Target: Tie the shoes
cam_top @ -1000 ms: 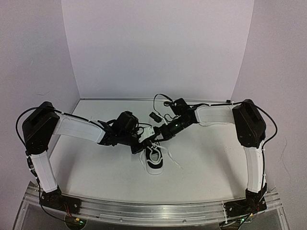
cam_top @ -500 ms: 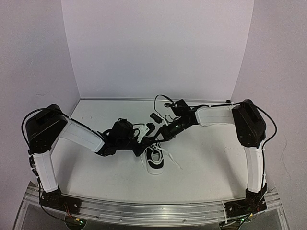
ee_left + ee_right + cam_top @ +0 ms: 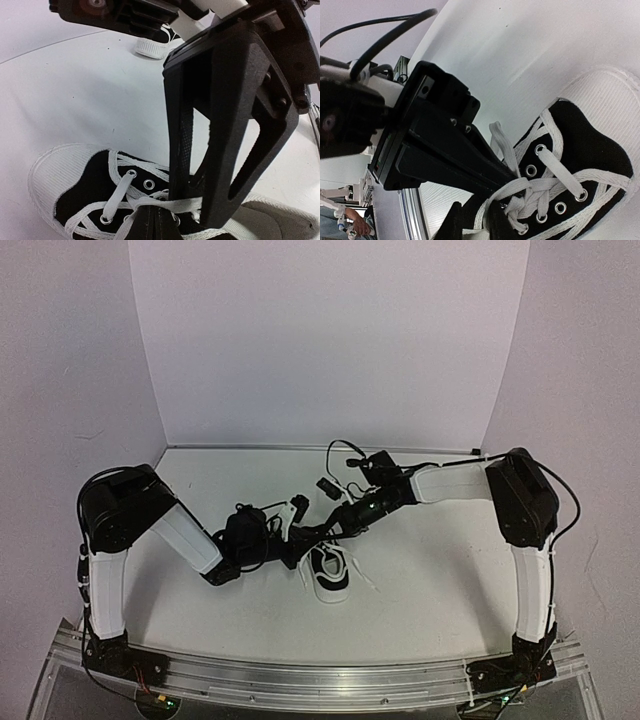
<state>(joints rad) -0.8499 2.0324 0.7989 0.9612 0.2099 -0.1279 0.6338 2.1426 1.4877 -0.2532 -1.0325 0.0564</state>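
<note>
One black sneaker (image 3: 330, 578) with a white sole lies mid-table, its toe toward the back. It fills the left wrist view (image 3: 75, 192) and the right wrist view (image 3: 592, 150). My left gripper (image 3: 300, 544) reaches in from the left; its fingertips (image 3: 155, 214) are shut on a white lace (image 3: 150, 204) over the eyelets. My right gripper (image 3: 318, 537) comes from the right, tip to tip with the left one, and its fingers (image 3: 477, 221) are closed round a lace strand (image 3: 520, 187). The second shoe shows only as a white toe cap (image 3: 150, 47) and some black upper behind the right arm.
White walls close the table at the back and on both sides. Black cables (image 3: 345, 450) loop above the right forearm. A small black part (image 3: 325, 484) sits behind the grippers. An aluminium rail (image 3: 320, 680) runs along the near edge.
My left wrist has pulled back to the left and toward the near edge, and its elbow has swung inward. The right gripper has barely moved. The shoe has shifted slightly right.
</note>
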